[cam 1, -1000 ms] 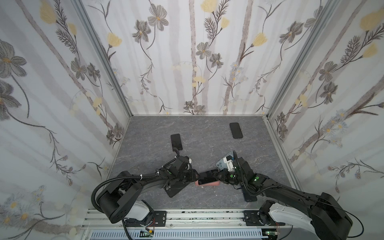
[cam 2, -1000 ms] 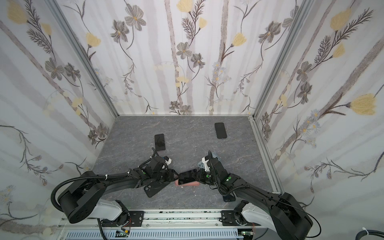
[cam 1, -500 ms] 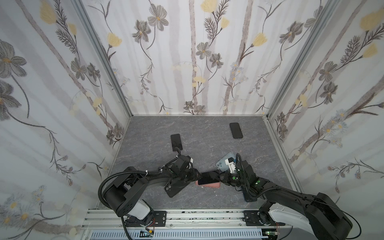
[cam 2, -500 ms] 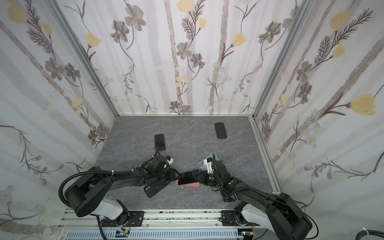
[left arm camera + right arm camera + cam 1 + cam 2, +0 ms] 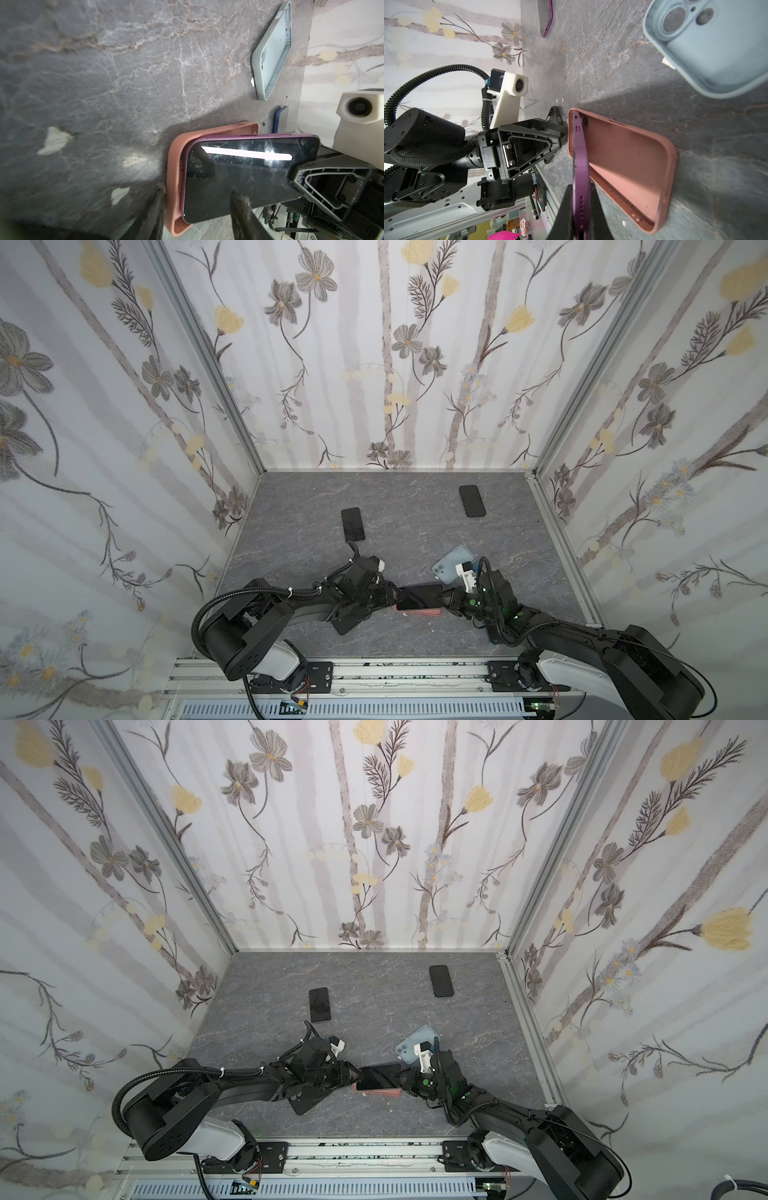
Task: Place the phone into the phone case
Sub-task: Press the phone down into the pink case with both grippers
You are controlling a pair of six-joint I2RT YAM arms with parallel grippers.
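Right jaws pinching phone (image 5: 580, 166), left jaws straddling case (image 5: 629, 166)

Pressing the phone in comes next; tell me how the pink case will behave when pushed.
The pink case likely flexes: its thin matte walls look like soft silicone. A hollow shell, it is probably light, so on the smooth table it may slide as the tilted purple phone presses in.

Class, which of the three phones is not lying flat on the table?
The purple-edged phone at the front: the right gripper holds it tilted into the pink case. The left rear phone and right rear phone lie flat.
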